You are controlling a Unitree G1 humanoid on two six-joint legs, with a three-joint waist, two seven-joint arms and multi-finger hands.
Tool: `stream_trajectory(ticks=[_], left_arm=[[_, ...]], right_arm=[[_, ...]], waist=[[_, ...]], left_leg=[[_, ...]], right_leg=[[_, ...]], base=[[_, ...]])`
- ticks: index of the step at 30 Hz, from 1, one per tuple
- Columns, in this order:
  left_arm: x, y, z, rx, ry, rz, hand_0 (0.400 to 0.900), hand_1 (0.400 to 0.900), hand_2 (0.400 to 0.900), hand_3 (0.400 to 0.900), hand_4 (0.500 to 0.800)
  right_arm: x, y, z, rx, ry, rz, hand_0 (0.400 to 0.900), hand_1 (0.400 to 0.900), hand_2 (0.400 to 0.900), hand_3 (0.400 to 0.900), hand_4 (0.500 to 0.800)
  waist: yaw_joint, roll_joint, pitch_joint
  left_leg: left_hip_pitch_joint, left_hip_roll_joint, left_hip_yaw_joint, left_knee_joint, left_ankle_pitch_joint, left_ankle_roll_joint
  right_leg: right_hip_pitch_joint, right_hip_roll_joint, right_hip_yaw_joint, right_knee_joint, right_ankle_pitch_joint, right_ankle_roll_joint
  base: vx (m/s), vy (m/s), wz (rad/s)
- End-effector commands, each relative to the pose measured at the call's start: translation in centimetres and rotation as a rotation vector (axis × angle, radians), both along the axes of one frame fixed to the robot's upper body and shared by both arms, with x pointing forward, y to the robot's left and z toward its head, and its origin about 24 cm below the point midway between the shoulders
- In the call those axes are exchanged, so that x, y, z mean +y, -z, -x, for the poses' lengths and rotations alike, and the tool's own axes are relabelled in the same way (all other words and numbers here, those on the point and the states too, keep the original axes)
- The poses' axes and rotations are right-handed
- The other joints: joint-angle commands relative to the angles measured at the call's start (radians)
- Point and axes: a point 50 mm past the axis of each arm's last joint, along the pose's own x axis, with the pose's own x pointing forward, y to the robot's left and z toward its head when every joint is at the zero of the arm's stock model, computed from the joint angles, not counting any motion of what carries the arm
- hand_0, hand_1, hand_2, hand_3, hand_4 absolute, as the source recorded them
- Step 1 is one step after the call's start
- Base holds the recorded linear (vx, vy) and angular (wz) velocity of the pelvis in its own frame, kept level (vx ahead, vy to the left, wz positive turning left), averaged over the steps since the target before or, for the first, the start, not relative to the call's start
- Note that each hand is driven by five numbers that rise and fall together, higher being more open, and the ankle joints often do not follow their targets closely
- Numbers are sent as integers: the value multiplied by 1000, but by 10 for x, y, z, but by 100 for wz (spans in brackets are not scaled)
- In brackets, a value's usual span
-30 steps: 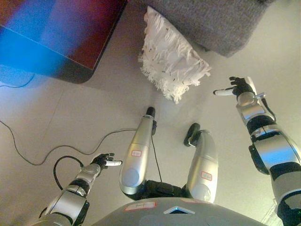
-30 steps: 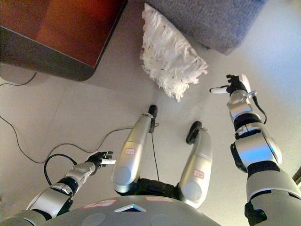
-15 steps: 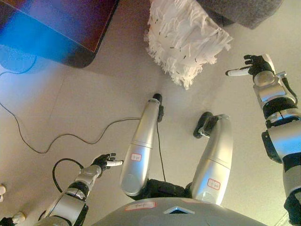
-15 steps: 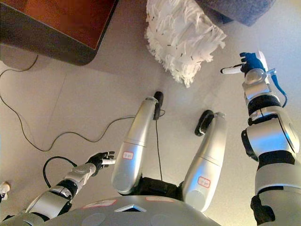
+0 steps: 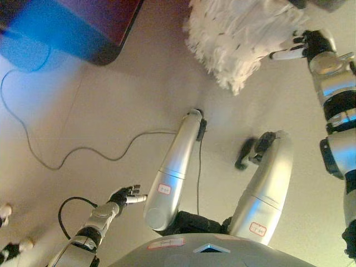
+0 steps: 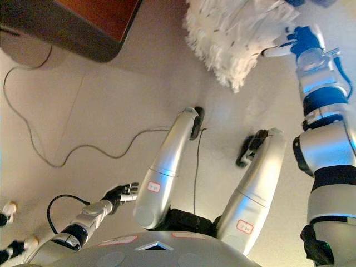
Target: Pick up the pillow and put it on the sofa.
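Pillow: white shaggy fringed pillow (image 5: 242, 36) is seen on the pale floor (image 5: 111, 105) at the far right, partly cut off by the far edge; the visible corner is pointed to the near side, the long axis cannot be judged.
Writing: none that can be read.
Right hand (image 5: 307, 45): held at the pillow's right edge, fingers extended, nothing gripped.
Left hand (image 5: 125, 196): low at near left above the floor, fingers relaxed, empty.
Table: dark reddish table (image 6: 83, 25) is placed far left.
Cord: thin grey cord (image 5: 61, 158) is trailed across the floor.
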Motion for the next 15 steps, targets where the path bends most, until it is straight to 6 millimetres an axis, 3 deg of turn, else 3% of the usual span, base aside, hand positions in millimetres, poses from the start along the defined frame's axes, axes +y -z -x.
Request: stream_trajectory(ticks=[1,6,15], left_arm=[[36,8,79,215,-62,-65,900,900,900,900,800],[44,5,90,226,-69,-62,900,900,900,900,800],[50,2,101,244,-47,-63,900,900,900,900,800]], right_arm=[[6,-67,-1,-201,-94,65,900,900,900,900,800],[21,-99,-2,-283,-161,47,900,900,900,900,800],[35,-125,-2,-330,-249,-11,900,900,900,900,800]], waist=[[8,51,12],[22,68,12],[40,79,3]], left_leg=[[125,-1,28,-16,-2,28],[118,-4,34,-2,3,23],[109,-6,34,30,0,17]], right_leg=[[89,17,-30,-38,102,-88],[92,10,-24,-16,98,-87],[97,3,-14,13,93,-89]], base=[[34,44,4],[25,30,6],[45,16,6]])
